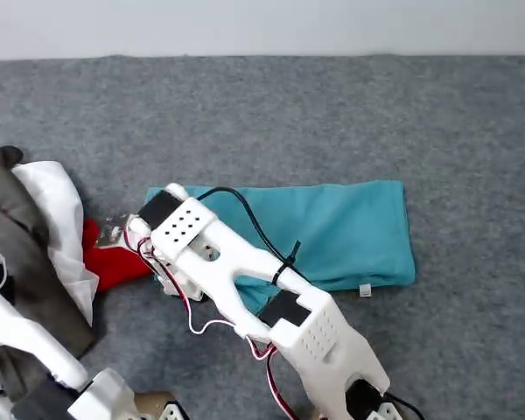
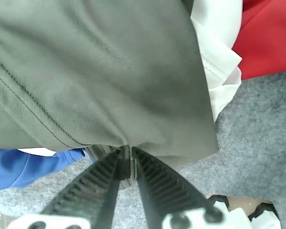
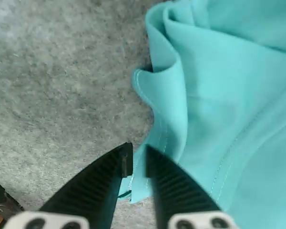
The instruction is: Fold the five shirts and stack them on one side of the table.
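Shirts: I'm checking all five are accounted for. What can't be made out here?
Blue shirt: left wrist view, mostly under the grey shirt, cut off by the edge.
Red shirt: high view, partly covered by the white shirt.
Teal shirt: high view, its near part hidden under the right arm.

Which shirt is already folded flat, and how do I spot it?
On the grey felt table, look to the middle, beside the heap of shirts at the high view's left edge. The teal shirt lies there as a flat rectangle, the only teal one and the only one not crumpled.
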Motion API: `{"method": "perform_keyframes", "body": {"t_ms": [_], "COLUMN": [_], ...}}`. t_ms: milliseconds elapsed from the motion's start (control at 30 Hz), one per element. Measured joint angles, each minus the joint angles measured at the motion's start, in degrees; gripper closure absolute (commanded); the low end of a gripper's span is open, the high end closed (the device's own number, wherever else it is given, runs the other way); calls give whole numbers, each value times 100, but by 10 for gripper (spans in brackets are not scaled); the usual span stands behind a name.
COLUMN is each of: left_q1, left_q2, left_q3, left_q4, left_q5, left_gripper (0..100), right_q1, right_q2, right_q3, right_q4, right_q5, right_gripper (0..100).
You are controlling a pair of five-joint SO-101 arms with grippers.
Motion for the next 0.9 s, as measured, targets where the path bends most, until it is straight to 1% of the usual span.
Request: {"method": "perform_keyframes", "body": {"t_ms": [100, 333, 567, 767, 900], "left_q1": [0, 0, 0, 0, 0], "left_q2": [0, 0, 0, 0, 0], "left_q3": [0, 0, 0, 0, 0], "left_q4": [0, 0, 0, 0, 0], "left_q5": [0, 0, 0, 0, 0], "left_gripper": [981, 981, 981, 981, 981], "right_q1": [-9, 18, 176, 299, 448], "right_q2": [264, 774, 888, 888, 914], "right_q3": [0, -18, -18, -18, -18], "right_q4": [0, -70, -343, -563, -712], "right_q5": [246, 536, 563, 563, 571], "right_gripper": [831, 842, 847, 984, 989]}}
